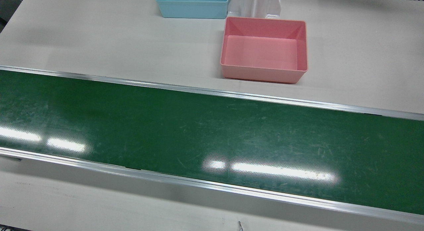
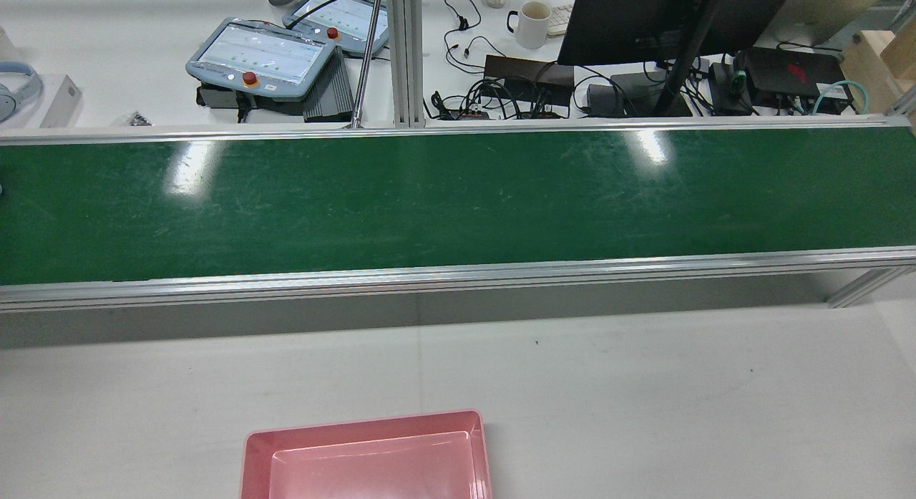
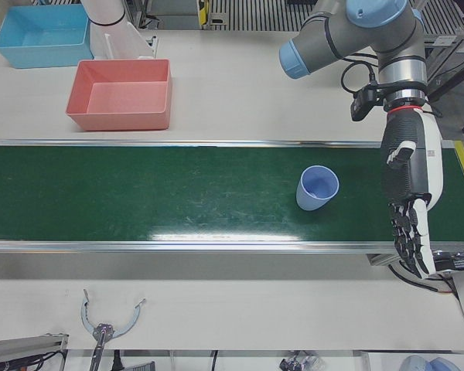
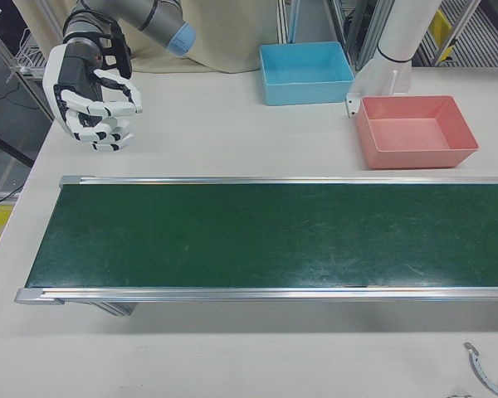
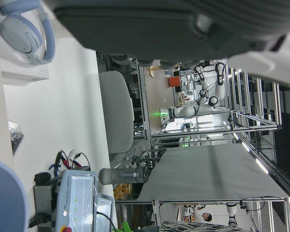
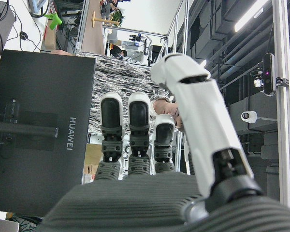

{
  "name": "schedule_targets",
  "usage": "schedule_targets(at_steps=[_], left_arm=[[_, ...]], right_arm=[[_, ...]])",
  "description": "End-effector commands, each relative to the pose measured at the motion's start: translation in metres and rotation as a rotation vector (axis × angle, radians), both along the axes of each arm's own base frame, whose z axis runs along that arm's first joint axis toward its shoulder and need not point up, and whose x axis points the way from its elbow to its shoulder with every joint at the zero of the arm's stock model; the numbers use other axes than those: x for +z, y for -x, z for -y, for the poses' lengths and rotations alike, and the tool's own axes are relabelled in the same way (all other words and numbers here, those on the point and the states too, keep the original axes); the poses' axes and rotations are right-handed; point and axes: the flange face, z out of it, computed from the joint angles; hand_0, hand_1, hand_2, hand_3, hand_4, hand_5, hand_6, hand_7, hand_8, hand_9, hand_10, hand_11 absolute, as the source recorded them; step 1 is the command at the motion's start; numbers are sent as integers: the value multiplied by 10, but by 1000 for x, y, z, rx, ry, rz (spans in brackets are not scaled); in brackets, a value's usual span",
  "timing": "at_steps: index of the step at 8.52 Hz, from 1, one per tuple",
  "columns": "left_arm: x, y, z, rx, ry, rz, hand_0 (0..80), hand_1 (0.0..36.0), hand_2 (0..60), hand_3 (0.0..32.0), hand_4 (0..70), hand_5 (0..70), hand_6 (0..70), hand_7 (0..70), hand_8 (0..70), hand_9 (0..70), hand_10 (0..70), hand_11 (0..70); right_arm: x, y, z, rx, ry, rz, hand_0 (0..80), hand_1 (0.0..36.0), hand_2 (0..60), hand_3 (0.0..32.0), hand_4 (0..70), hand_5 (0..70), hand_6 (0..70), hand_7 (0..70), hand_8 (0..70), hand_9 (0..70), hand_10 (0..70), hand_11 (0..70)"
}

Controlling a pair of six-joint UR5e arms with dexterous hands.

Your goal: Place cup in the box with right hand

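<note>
The green belt (image 1: 212, 138) is showing a glossy, scuffed surface that is mirroring the ceiling lights, and brushed metal rails (image 1: 212, 91) are edging it. The pink box (image 1: 265, 48) and the blue box (image 1: 192, 5) are looking like smooth, slightly shiny plastic, as is the pale blue cup (image 3: 318, 188). The desk (image 1: 99, 35) is looking matt white. The right robot hand (image 4: 95, 95) is wearing glossy white plastic shells.

The cup (image 3: 318, 188) stands on the belt (image 3: 155, 193). Beyond the belt, two boxes (image 3: 121, 94) sit on the counter (image 3: 240, 85). Left hand (image 3: 407, 193) hangs beside the cup.
</note>
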Motion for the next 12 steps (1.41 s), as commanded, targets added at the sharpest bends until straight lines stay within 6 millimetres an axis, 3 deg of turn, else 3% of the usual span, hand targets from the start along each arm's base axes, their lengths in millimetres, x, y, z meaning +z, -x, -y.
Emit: schedule_targets(at_steps=[1, 3, 4, 12], left_arm=[[0, 1, 0, -2, 1, 0, 0, 0, 0, 0, 0, 0, 0, 0, 0, 0, 0, 0], [0, 0, 0, 0, 1, 0, 0, 0, 0, 0, 0, 0, 0, 0, 0, 0, 0, 0], [0, 0, 0, 0, 1, 0, 0, 0, 0, 0, 0, 0, 0, 0, 0, 0, 0, 0], [0, 1, 0, -2, 1, 0, 0, 0, 0, 0, 0, 0, 0, 0, 0, 0, 0, 0]], right_arm=[[0, -1, 0, 2, -1, 0, 800, 360, 325, 0, 232, 210, 208, 700, 430, 537, 322, 491], [0, 0, 0, 0, 0, 0, 800, 360, 332, 0, 255, 210, 215, 700, 434, 545, 328, 498], [0, 0, 0, 0, 0, 0, 800, 360, 324, 0, 230, 210, 207, 700, 428, 534, 319, 488], [1, 0, -1, 0, 2, -2, 800, 360, 329, 0, 236, 211, 210, 700, 432, 541, 324, 494]])
